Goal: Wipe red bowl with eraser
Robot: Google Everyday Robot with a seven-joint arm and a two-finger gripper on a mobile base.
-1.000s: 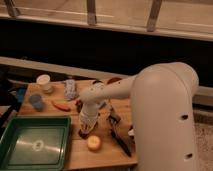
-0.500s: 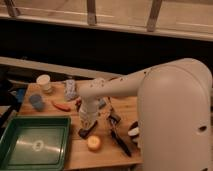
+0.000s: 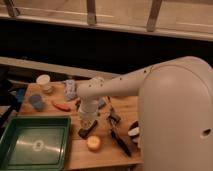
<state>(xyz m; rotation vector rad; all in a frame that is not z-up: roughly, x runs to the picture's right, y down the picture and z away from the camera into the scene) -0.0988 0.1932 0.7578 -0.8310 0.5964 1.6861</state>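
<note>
My gripper (image 3: 86, 121) points down at the middle of the wooden table, at the end of the pale arm that reaches in from the right. The eraser (image 3: 88, 131), a small black block, lies slanted on the wood directly under it, well below the gripper's open tips. It is not held. The red bowl (image 3: 93, 143), small, round and orange, sits on the table just in front of the eraser, close to the front edge and apart from the gripper.
A green tray (image 3: 20, 125) fills the front left. A white cup (image 3: 44, 80), a blue cup (image 3: 36, 101), a small bottle (image 3: 70, 89) and a red elongated thing (image 3: 62, 106) stand at the back left. A long black-handled utensil (image 3: 119, 137) and a dark bowl (image 3: 134, 131) lie to the right.
The gripper has risen a little and opened. The gripper has stayed over the eraser near the same spot.
</note>
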